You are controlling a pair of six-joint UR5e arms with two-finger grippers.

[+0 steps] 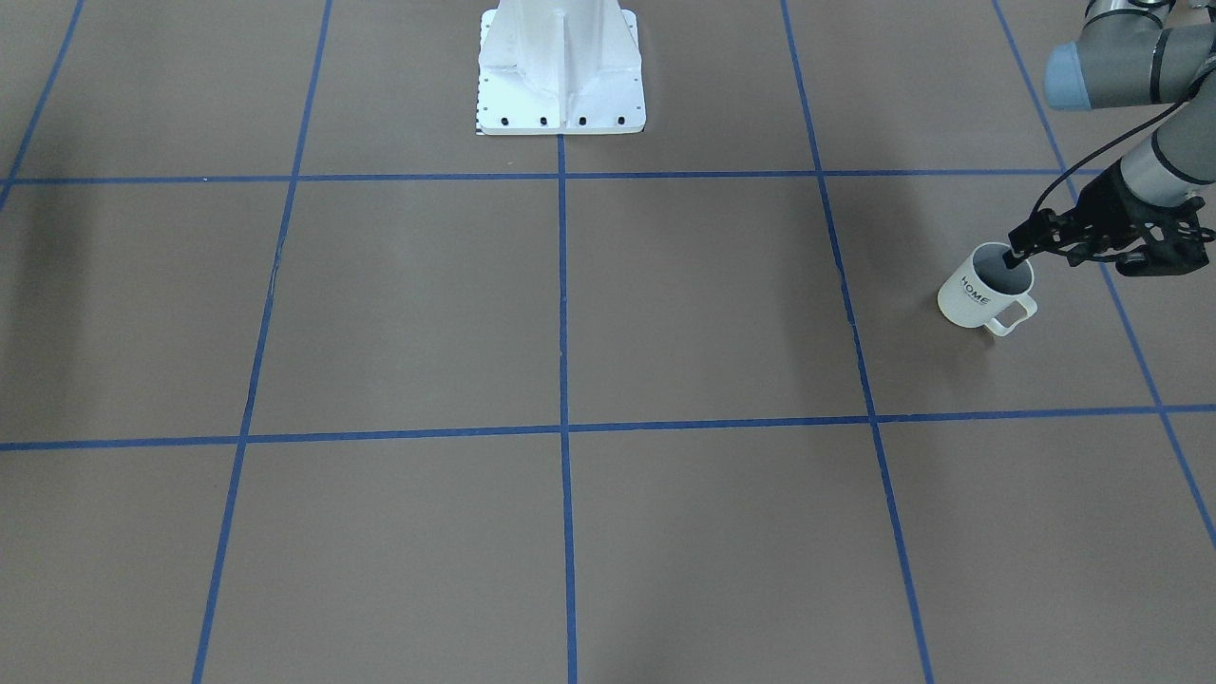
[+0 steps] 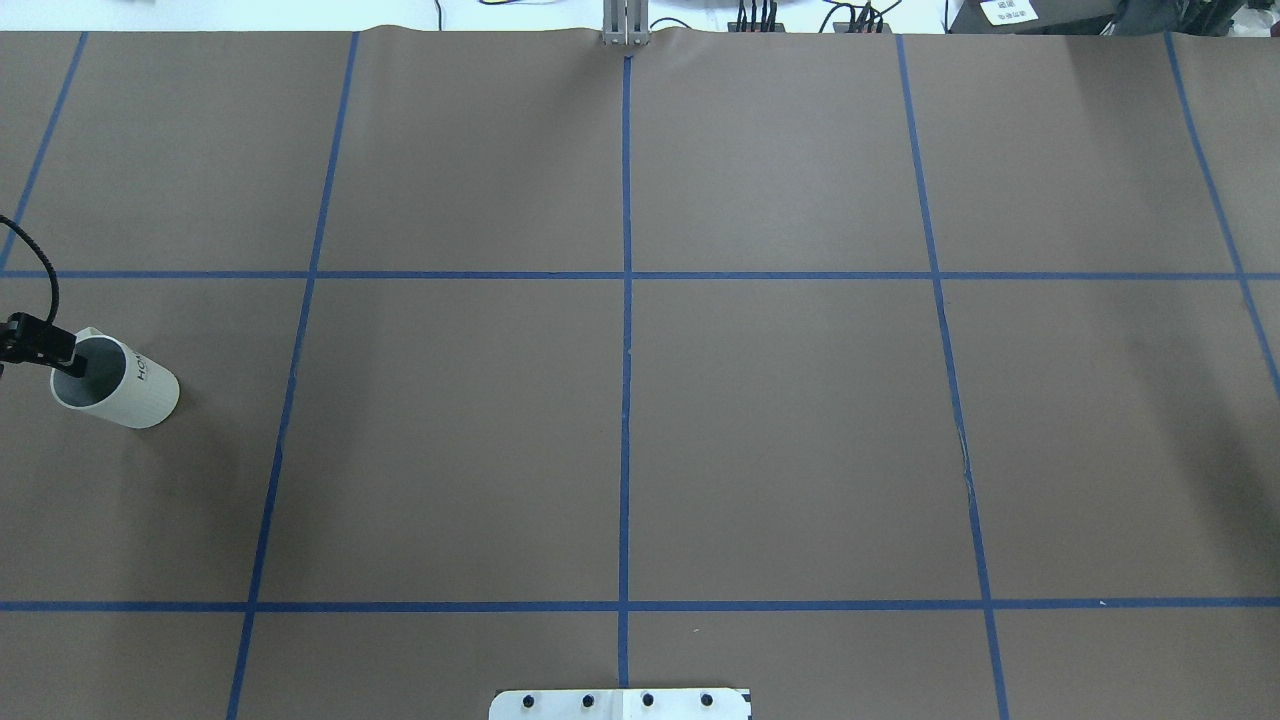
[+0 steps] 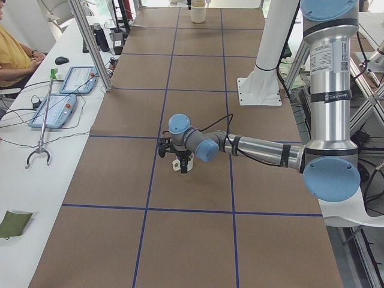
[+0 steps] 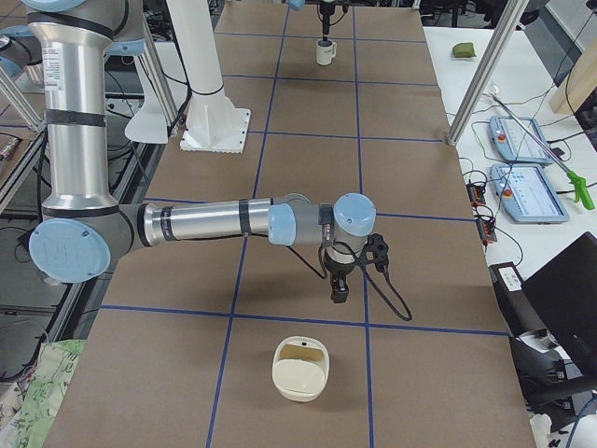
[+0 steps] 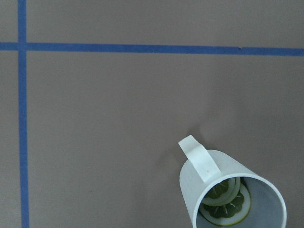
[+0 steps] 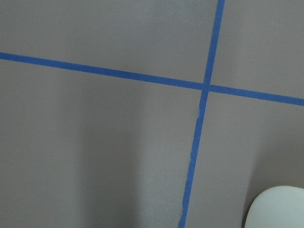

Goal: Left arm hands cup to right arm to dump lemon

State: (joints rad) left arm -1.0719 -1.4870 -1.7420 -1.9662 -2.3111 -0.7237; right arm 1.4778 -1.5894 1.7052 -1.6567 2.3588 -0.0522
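Left gripper: fingers pinch rim of cup, one inside, one outside. Cup upright, well to robot's left of white pedestal base; lemon inside. Right gripper: opening cannot be told.

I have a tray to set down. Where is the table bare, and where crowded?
Bare: the middle squares beyond the white pedestal, either side of the centre tape line. Crowded: the robot's left edge, left gripper at the cup; its right end, cream dish near the right gripper.
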